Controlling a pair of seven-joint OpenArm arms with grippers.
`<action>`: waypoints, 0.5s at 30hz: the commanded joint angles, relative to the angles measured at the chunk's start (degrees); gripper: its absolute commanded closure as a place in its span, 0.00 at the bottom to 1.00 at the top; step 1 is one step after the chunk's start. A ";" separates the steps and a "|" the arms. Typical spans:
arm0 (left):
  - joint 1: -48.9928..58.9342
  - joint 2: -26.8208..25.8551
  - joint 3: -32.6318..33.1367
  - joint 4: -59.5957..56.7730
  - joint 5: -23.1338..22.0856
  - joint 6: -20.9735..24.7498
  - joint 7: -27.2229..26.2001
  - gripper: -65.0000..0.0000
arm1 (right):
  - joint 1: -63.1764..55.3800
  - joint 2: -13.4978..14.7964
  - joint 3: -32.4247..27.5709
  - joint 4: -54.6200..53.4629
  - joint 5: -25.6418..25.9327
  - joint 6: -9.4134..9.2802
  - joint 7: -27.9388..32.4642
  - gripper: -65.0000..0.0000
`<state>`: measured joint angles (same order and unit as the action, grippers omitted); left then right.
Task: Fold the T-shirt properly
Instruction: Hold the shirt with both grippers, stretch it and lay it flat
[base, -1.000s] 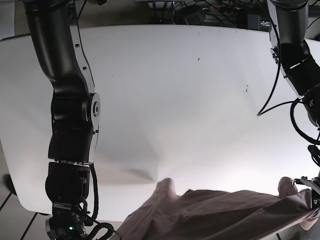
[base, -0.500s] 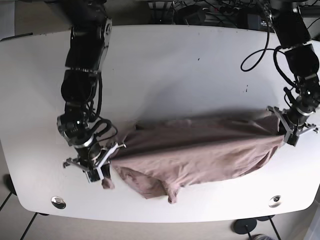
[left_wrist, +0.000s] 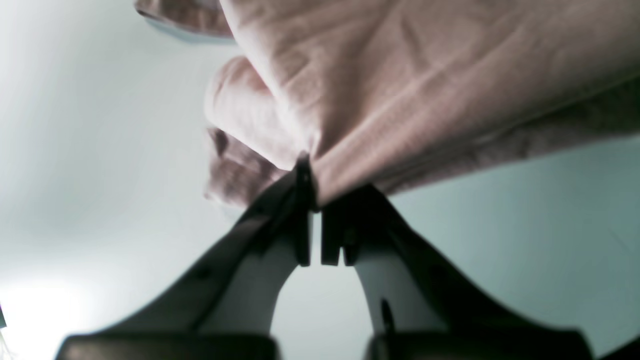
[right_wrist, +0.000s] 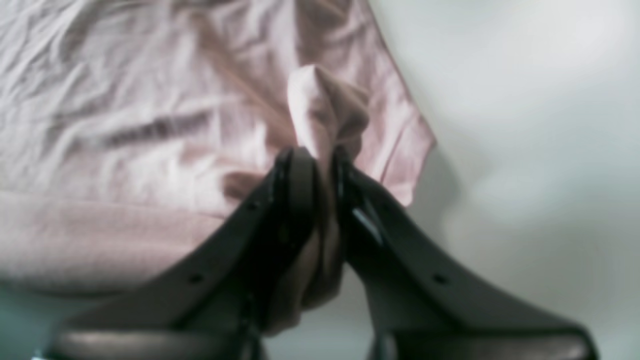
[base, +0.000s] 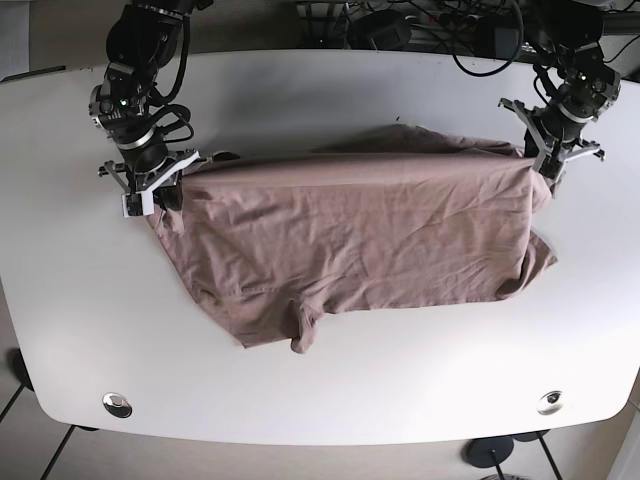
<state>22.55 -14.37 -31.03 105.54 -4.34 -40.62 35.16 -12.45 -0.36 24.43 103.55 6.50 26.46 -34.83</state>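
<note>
A dusty pink T-shirt (base: 360, 235) lies spread across the middle of the white table (base: 320, 90), its far edge stretched between the two grippers. My left gripper (base: 548, 160) is shut on the shirt's right corner; the left wrist view shows its jaws (left_wrist: 314, 200) pinching the cloth (left_wrist: 400, 75). My right gripper (base: 150, 195) is shut on the shirt's left corner; in the right wrist view a bunch of fabric (right_wrist: 325, 110) stands up between the jaws (right_wrist: 322, 165). A sleeve (base: 305, 335) sticks out at the near edge.
Two round metal fittings (base: 116, 404) (base: 548, 402) sit in the table's near corners. Cables and equipment (base: 400, 25) lie behind the far edge. The table's front edge lies well away from the shirt's near hem.
Both grippers have carried the shirt from the table's near edge toward the far side, pulling it out wider and flatter. The arms now reach to the far corners of the cloth.
</note>
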 joint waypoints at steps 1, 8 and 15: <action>1.41 0.09 -2.69 2.46 -0.10 0.62 -0.83 1.00 | -1.31 0.40 1.11 1.02 1.81 -0.39 1.38 0.97; 4.14 1.32 -4.62 2.64 -0.19 0.62 -0.83 0.54 | -8.43 0.58 1.73 3.49 8.49 -0.39 1.38 0.81; 2.73 1.23 -4.45 5.10 -0.80 0.62 -0.92 0.49 | -11.24 0.58 2.78 10.69 12.44 -0.74 1.55 0.07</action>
<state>24.86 -12.27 -35.20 109.54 -4.36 -40.38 35.44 -23.35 -0.32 27.42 112.97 18.31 25.89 -34.72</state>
